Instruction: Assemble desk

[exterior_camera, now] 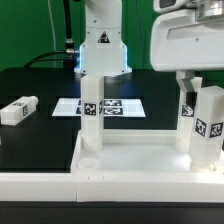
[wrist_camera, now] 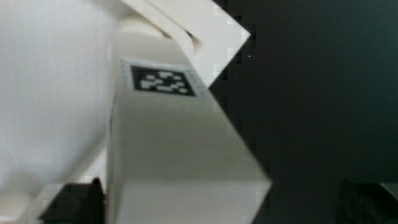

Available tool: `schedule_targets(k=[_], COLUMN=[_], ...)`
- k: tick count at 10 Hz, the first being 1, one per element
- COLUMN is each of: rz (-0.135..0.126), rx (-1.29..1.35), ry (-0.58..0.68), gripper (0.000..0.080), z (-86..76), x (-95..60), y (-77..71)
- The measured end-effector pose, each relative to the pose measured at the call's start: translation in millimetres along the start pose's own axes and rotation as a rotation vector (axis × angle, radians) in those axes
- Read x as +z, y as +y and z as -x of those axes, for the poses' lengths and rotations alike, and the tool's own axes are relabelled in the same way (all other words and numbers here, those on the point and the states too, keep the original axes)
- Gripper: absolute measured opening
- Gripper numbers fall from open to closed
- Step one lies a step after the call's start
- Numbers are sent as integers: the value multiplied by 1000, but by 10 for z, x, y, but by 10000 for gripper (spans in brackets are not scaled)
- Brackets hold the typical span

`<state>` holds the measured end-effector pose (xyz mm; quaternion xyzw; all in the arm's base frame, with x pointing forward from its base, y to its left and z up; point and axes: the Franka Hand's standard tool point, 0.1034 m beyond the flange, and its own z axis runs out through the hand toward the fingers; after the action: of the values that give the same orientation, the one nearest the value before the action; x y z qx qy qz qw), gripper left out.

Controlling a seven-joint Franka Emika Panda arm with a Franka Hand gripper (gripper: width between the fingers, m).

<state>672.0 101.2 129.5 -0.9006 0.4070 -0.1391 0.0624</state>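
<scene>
- Currently, the exterior view gives me the layout: the slab [exterior_camera: 140, 160] of the desk lies flat, rim up, on the black table [exterior_camera: 40, 140], close to the camera.
- A first leg [exterior_camera: 90, 110] stands upright at the slab's far corner on the exterior view's left. A round socket [exterior_camera: 88, 157] shows in the near corner on that side.
- A second leg [exterior_camera: 184, 118] and a third leg [exterior_camera: 209, 128] stand upright at the slab's end on the exterior view's right, just beside each other, each with a tag facing the camera.
- A loose leg [exterior_camera: 18, 109] lies on its side on the table at the exterior view's left, well apart from the slab.
- The marker board [exterior_camera: 110, 105] lies flat behind the slab, in front of the robot base [exterior_camera: 100, 45].
- The gripper [exterior_camera: 192, 80] hangs directly above the two legs on the exterior view's right. From this view I cannot tell how its jaws stand, nor which leg sits below them.
- The wrist view supplies the jaw state: the dark fingertips [wrist_camera: 71, 205] show at opposite sides, spread wide, with a tagged leg [wrist_camera: 178, 150] between them. One tip is just beside the leg and the other is apart from it, so nothing is clamped.
- The wrist view shows only part of the table layout. The blurred white surfaces around the tagged leg include the slab, with the black table beside it.
</scene>
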Motion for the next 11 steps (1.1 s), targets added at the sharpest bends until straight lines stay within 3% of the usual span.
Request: schedule_targets(k=[2,5,6,9,10,11], rz=[-1,19,40,41,35,-25], rx=[-177,-302,-374,-458,-470,-467], ry=[-1,1,-1,2,-4,-54], gripper=[649,649,649,649,649,649], z=[-97,133,256,192,182,124], x=[-51,-54,-57,-53,-58,-102], y=[42,-84,-139,-106,-92,-17])
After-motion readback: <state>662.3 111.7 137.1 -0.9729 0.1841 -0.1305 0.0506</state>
